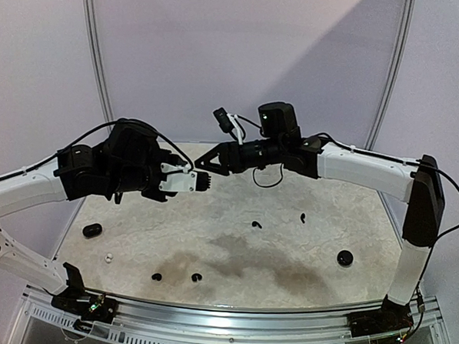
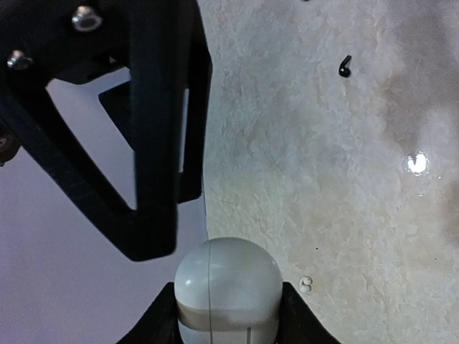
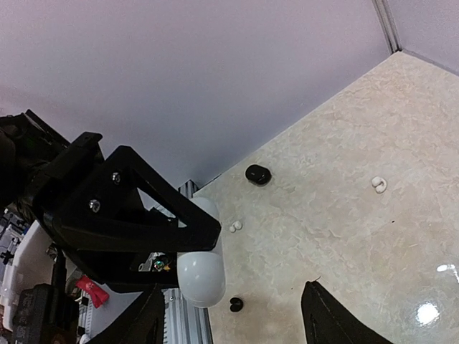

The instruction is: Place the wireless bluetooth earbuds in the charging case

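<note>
Two arms of mine meet above the far half of the table (image 1: 302, 260), claw tips nearly touching in the air.

My left claw (image 2: 228, 290) is clamped narrow on the white case (image 2: 228, 269), one finger on each side of it, its rounded end poking out past the tips. The case is shut, a thin seam running across its shell.

My right claw (image 3: 233, 294) stands wide, gripping nothing; the white case sits just beside one of its fingers, with open space to the other.

A black oval case (image 1: 92, 229) lies near the table's left edge. A round black case (image 1: 345, 258) lies toward the right edge, nearer the front.

Four black buds lie loose on the tabletop, none in any case: a first black bud (image 1: 256, 224) at mid-table, a second black bud (image 1: 303, 217) to its right, and a pair of black buds (image 1: 157, 277) close to the front edge.

One white bud (image 3: 235, 226) lies by the left edge near the black oval case, and another white bud (image 3: 379, 184) lies further in.
</note>
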Tool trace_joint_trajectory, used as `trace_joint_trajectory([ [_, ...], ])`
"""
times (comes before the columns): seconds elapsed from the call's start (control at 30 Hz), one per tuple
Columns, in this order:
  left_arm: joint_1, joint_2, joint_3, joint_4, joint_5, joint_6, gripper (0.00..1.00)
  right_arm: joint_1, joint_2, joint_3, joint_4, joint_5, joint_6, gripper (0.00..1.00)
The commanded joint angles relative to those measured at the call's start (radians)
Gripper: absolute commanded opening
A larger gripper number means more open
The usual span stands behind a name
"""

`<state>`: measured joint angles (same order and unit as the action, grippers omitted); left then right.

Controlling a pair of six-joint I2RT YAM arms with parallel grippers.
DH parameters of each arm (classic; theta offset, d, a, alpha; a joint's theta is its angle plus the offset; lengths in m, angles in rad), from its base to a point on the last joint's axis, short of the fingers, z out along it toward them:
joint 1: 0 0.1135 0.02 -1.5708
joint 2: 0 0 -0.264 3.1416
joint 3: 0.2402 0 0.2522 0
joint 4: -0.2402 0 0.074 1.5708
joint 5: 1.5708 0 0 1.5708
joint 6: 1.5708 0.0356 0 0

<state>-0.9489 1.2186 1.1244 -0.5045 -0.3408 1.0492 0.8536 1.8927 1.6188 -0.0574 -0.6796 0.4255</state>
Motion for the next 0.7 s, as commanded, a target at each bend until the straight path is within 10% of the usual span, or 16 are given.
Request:
trace_joint_trajectory([
  [0.0, -0.017, 0.01, -0.007, 0.072, -0.018, 0.023, 0.0, 0.02, 0.03, 0.04, 0.044, -0.091, 0.019, 0.65],
  [0.57, -0.017, 0.045, 0.008, 0.127, -0.047, 0.021, 0.0, 0.036, 0.123, 0.148, -0.067, -0.13, -0.01, 0.34],
  [0.67, -0.017, 0.046, 0.009, 0.13, -0.044, 0.02, 0.0, 0.037, 0.13, 0.158, -0.069, -0.132, -0.01, 0.16],
])
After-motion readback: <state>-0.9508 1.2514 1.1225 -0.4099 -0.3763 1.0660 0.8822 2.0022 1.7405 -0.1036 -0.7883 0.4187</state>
